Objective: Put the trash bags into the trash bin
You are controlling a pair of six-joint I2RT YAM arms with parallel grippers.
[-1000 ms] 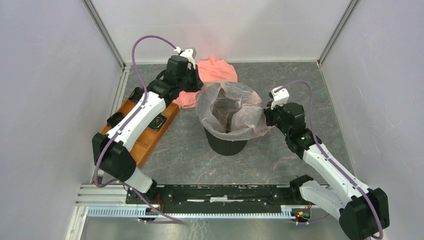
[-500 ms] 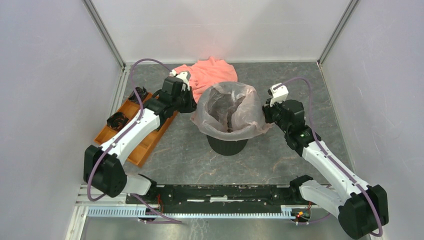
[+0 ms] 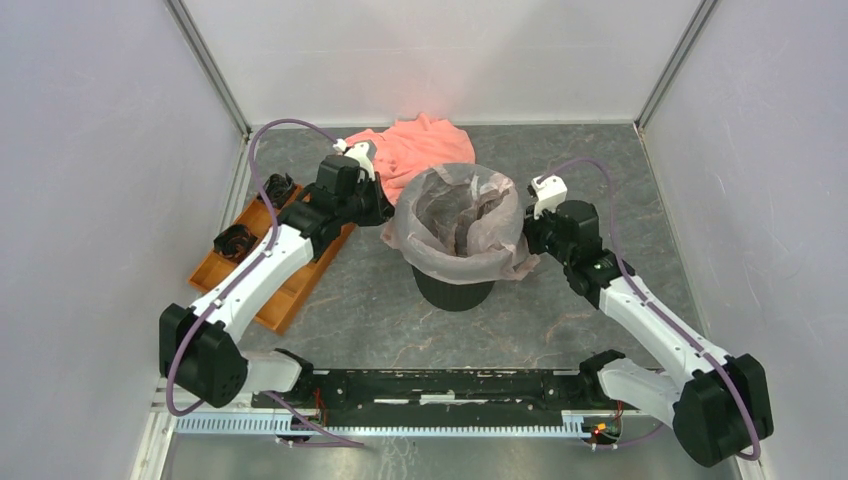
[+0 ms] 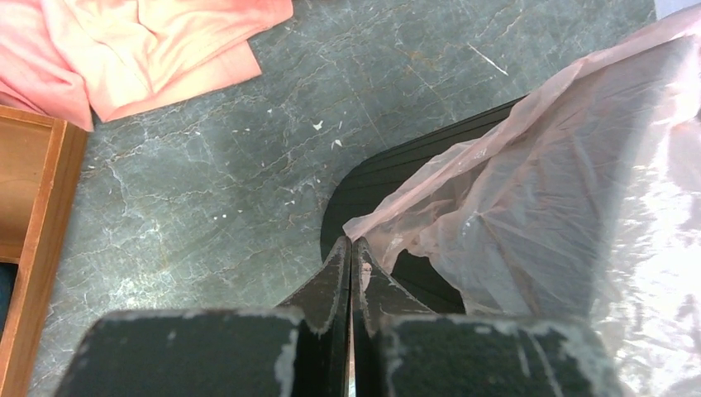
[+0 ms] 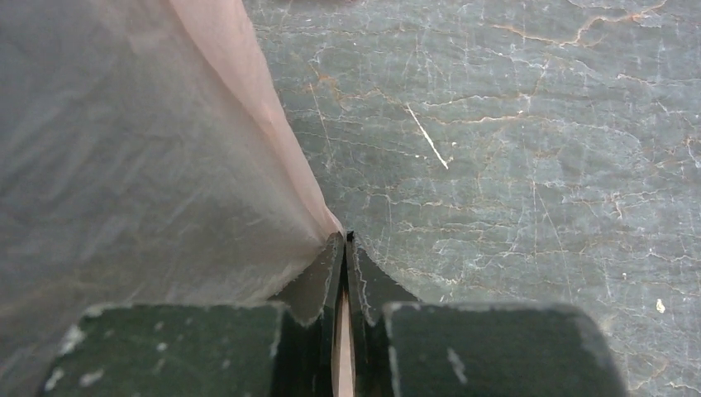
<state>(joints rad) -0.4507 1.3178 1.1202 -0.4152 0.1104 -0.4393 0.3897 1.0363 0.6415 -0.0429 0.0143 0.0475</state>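
On the table (image 3: 360, 310), the bin (image 3: 452, 288) has the bag (image 3: 455, 215) draped over its rim.
We see film hanging outside the bin on both sides. Our left gripper (image 4: 350, 244) is pinched tight on the bag's left edge, our right gripper (image 5: 344, 240) on its right edge.

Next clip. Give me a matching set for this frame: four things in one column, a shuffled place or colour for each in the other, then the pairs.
1. trash bag
2. trash bin
3. cloth
4. tray

A. black, standing in the middle
B. orange, at the left side
C. salmon, crumpled at the far end
D. pale pink film, draped over a rim

Pairs: 1-D, 2-A, 3-C, 4-B
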